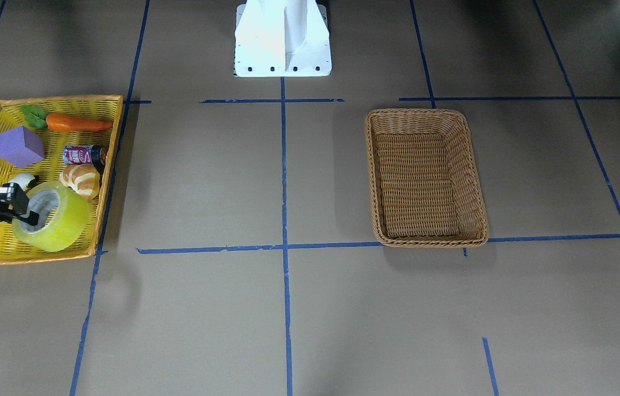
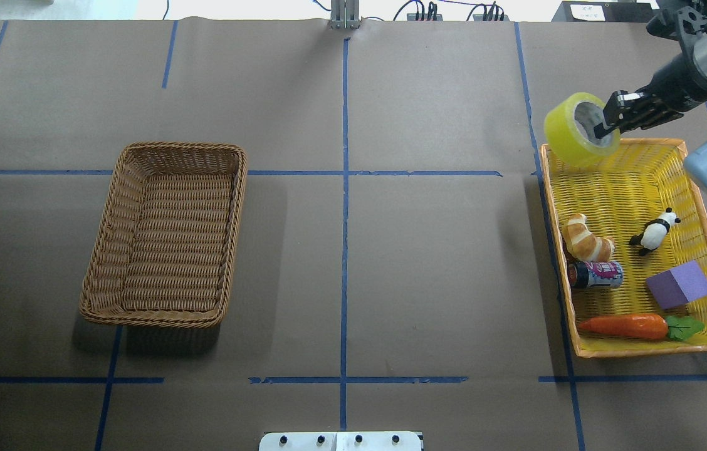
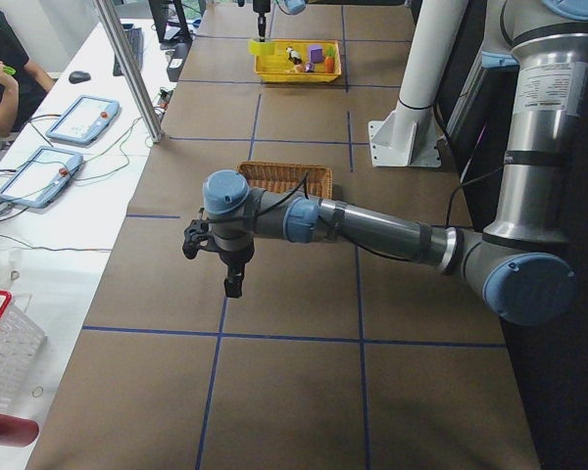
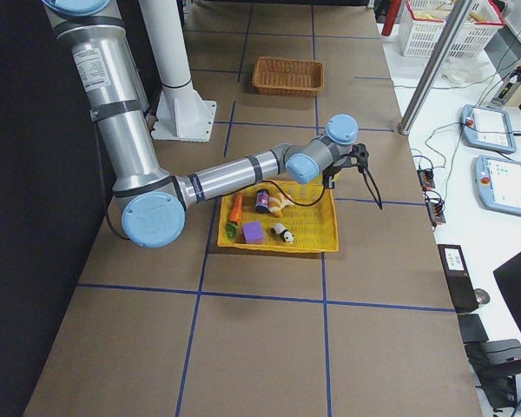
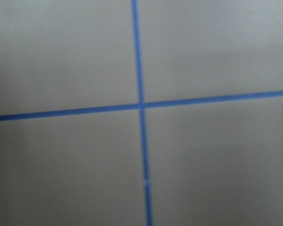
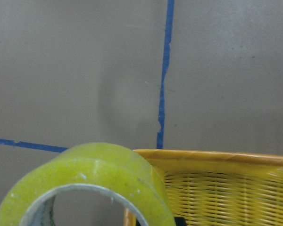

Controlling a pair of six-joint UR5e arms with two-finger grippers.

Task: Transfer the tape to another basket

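The yellow-green tape (image 2: 563,134) hangs tilted in my right gripper (image 2: 607,128), lifted above the far left corner of the yellow tray (image 2: 642,142). The gripper is shut on the roll's wall, with one finger inside the white-grey core. The tape also shows in the front view (image 1: 65,220) with the gripper (image 1: 27,214), and in the right wrist view (image 6: 94,169). The brown wicker basket (image 2: 165,150) stands empty on the table's left half, far from the tape. My left gripper (image 3: 233,284) hangs over bare table near the table's left end; I cannot tell whether it is open.
The yellow tray holds a croissant (image 2: 586,238), a can (image 2: 598,274), a panda figure (image 2: 654,232), a purple cube (image 2: 679,285) and a carrot (image 2: 626,326). Blue tape lines grid the brown table. The white robot base (image 1: 282,38) stands at the near middle edge.
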